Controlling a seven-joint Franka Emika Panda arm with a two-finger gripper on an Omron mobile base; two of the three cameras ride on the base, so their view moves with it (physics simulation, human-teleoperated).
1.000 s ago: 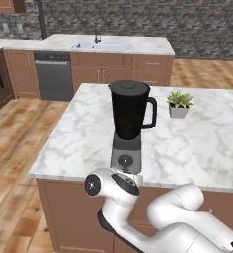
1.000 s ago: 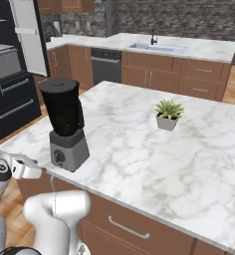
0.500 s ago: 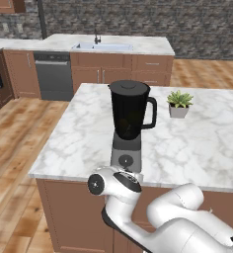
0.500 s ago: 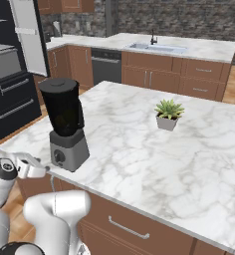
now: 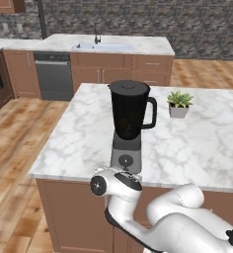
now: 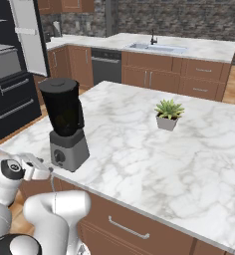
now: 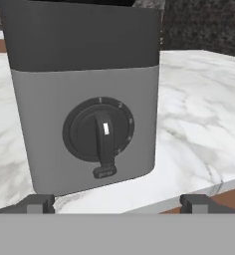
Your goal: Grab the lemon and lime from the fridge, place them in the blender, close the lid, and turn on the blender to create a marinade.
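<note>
The marble island (image 5: 197, 143) is viewed from behind the arm, from its left and from its right, both base views facing forward and down and sharing the blender (image 5: 131, 123) (image 6: 64, 124). Its grey base (image 7: 84, 124) is faced closely by the hand view.

One blender (image 5: 132, 121), one lid (image 5: 130, 86), one potted plant (image 5: 179, 103), one sink (image 5: 103, 46).

The premises were a domestic kitchen, rendered. A marble-topped island surface (image 5: 202, 143) on brown wood cabinets stood on a wooden plank floor (image 5: 17, 133). Behind it ran a counter with a sink and tap (image 5: 102, 45), a dishwasher (image 5: 53, 75) below, and a dark stone wall. A black fridge, a blender (image 6: 64, 124) and a potted plant (image 6: 168, 114) were noted.
</note>
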